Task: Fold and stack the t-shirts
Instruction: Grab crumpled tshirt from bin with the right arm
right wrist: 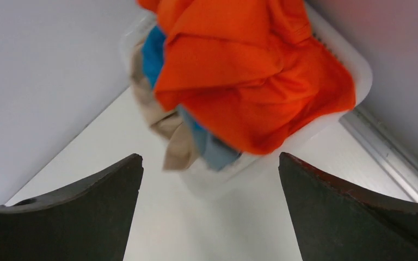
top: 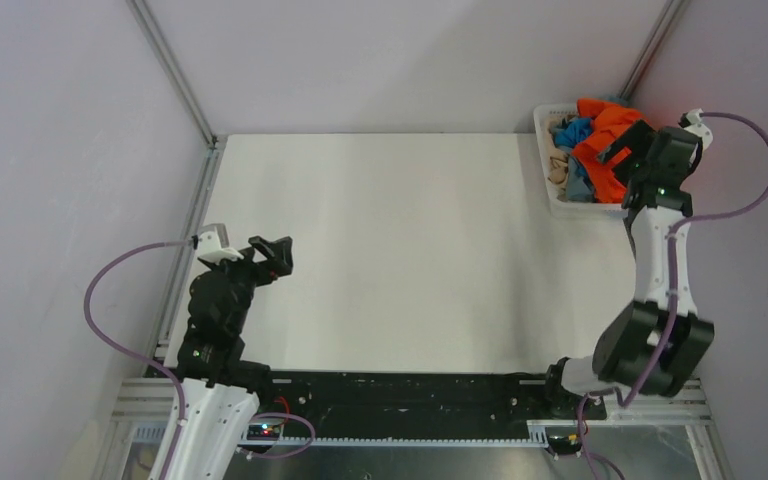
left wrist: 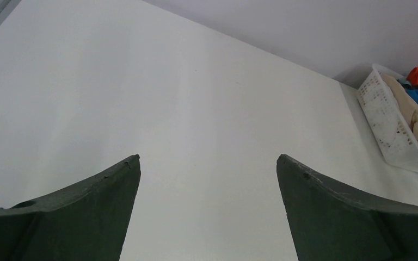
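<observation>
Matte right hand (right wrist: 209, 155), crumpled orange t-shirt (right wrist: 250, 70)

T-shirts (right wrist: 239, 92), apparently unfolded, heaped in basket (left wrist: 383, 125)

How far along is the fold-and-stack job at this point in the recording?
Done: nothing yet; no folded shirt lies on the table. In hand: the right gripper, open and gripping nothing, hovers by the basket, facing the orange t-shirt heaped there with the blue t-shirt and beige t-shirt. The left gripper hangs open above the table. Left: pulling out, folding and stacking every shirt.
</observation>
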`<action>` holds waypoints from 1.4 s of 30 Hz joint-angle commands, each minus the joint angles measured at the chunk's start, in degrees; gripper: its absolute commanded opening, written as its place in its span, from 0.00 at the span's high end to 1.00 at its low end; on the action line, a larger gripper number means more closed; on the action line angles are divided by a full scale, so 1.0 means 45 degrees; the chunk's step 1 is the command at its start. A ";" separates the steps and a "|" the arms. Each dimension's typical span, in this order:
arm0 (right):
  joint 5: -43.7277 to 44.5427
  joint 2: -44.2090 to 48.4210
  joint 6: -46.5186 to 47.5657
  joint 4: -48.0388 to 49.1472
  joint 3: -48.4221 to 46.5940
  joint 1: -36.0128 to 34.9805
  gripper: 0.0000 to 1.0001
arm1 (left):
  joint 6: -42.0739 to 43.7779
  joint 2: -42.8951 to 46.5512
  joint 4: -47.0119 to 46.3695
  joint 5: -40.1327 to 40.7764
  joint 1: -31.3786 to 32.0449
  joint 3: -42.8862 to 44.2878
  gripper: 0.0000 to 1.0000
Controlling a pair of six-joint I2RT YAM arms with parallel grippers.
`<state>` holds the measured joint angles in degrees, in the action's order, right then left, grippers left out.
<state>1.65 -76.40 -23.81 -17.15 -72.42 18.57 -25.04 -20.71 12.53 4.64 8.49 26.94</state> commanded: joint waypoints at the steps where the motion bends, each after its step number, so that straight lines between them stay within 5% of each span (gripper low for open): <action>1: -0.0179 -0.2343 0.0702 0.0604 -0.1841 0.0524 0.00 | -0.0121 -0.0362 -0.0373 0.0493 -0.0090 -0.0034 0.02; 13: 0.0212 -0.8977 0.0789 0.0992 -0.7798 0.0023 0.03 | -0.0012 -0.2830 -0.0906 0.0552 -0.0071 0.0458 0.02; 15: 0.0519 -0.9562 0.0645 0.0963 -0.8504 -0.0087 0.14 | 0.0033 -0.2948 -0.0938 0.0584 -0.0071 0.0520 0.02; 19: 0.1834 -0.9819 0.0685 0.1279 -0.9047 -0.0275 0.62 | 0.0072 -0.2846 -0.0950 0.0671 -0.0060 0.0522 0.02; 20: 0.1993 -0.9800 0.0752 0.1265 -0.9113 -0.0292 0.84 | 0.0075 -0.2753 -0.0950 0.0697 -0.0043 0.0494 0.02; 22: 0.2387 -0.9687 0.0977 0.1039 -0.9342 -0.0297 1.00 | 0.0075 -0.2601 -0.0937 0.0717 -0.0040 0.0439 0.02; 33: 0.3074 -0.5324 0.3130 0.0200 -0.9432 -0.1330 1.00 | -0.0143 -0.1151 -0.0915 0.0119 -0.0061 0.0007 0.02; 42: 0.1016 -0.1628 0.2902 0.1321 -0.8747 -0.5420 1.00 | -0.0863 -0.0540 -0.0825 -0.0267 -0.0069 -0.0313 0.02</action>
<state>12.95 -88.95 -9.34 -15.66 -111.55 0.36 -27.00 -23.79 10.24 5.19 8.49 26.76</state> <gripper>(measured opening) 0.043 0.983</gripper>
